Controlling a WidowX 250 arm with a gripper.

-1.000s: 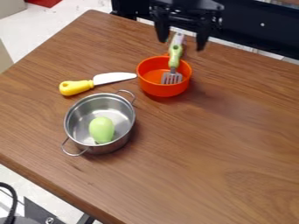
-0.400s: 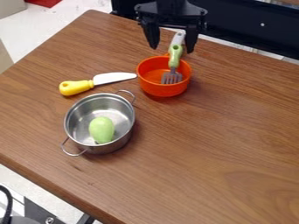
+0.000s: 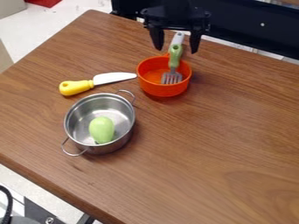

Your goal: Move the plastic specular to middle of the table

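Above one orange pan (image 3: 150,89) and one fork (image 3: 175,56), one hand (image 3: 175,49) hangs, fingers apart.

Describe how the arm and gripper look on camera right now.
The gripper is black, with two dark fingers that narrow toward their tips, mounted under a wide black crosspiece. The visible part of the arm above it is black too.

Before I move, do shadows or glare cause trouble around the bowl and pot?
Camera view: soft shadows lie right of the bowl and pot, both rims still plain; pale sheen inside the pot, green toy still distinct; the gripper's dark top blends into the black strip behind.
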